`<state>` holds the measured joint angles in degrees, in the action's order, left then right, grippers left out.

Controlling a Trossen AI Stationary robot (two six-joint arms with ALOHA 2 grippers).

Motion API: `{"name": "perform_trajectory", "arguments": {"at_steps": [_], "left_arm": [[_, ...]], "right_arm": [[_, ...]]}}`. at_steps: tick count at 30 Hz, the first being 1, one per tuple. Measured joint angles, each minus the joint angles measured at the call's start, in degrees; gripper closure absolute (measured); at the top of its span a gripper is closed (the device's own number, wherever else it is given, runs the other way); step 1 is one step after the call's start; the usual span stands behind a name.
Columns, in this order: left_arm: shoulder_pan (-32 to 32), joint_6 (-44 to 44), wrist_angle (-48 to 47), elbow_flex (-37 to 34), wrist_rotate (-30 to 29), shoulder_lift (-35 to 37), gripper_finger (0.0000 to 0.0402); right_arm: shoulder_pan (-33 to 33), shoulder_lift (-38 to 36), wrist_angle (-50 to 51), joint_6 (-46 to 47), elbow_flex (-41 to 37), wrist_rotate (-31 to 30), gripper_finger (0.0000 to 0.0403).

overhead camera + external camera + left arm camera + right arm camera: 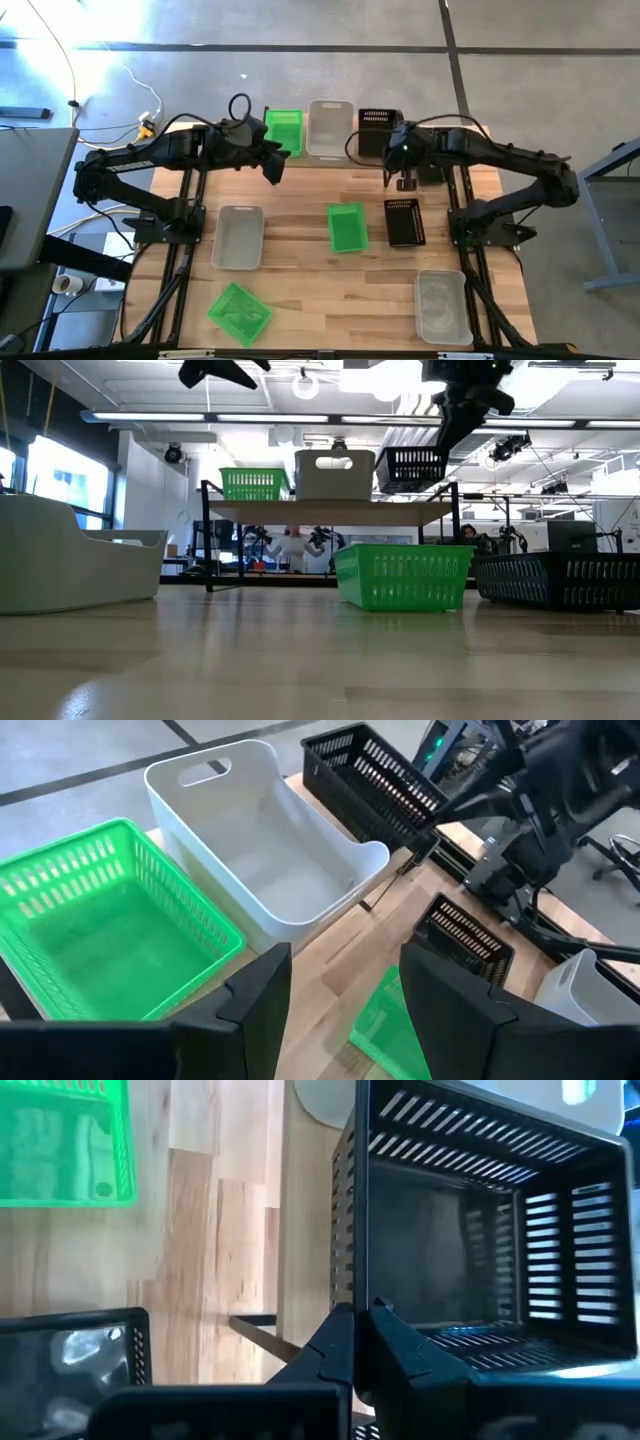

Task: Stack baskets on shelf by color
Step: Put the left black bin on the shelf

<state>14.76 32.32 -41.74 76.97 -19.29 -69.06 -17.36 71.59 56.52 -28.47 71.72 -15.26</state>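
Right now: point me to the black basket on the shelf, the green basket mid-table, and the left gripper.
black basket on the shelf [378, 130]: high view, its floor.
green basket mid-table [347, 227]: high view, its floor.
left gripper [345, 995]: left wrist view, gap between its open fingers.
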Motion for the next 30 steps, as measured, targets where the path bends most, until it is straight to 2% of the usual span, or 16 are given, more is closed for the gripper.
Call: {"name": "perform_trajectory", "arguments": {"at_steps": [6,13,26,30], "left_arm": [[0.0,0.0,0.0,0.0,0.0,0.0,0.0225],[0.0,0.0,0.0,-0.02,-0.66,-0.02,0.0225],[0.0,0.0,0.0,-0.02,-0.66,-0.04,0.0225],[0.0,0.0,0.0,-0.02,-0.85,-0.04,0.0225]], "right_arm": [[-4.83,1.59,-0.03,-1.48,-0.02,6.24,0.0403],[-5.95,4.04,-0.07,-2.2,-0.02,8.33,0.0403],[-5.91,5.73,-0.1,-0.63,-0.02,6.97,0.0402],[-5.91,5.73,-0.01,-0.89,-0.02,7.01,0.0383]]}}
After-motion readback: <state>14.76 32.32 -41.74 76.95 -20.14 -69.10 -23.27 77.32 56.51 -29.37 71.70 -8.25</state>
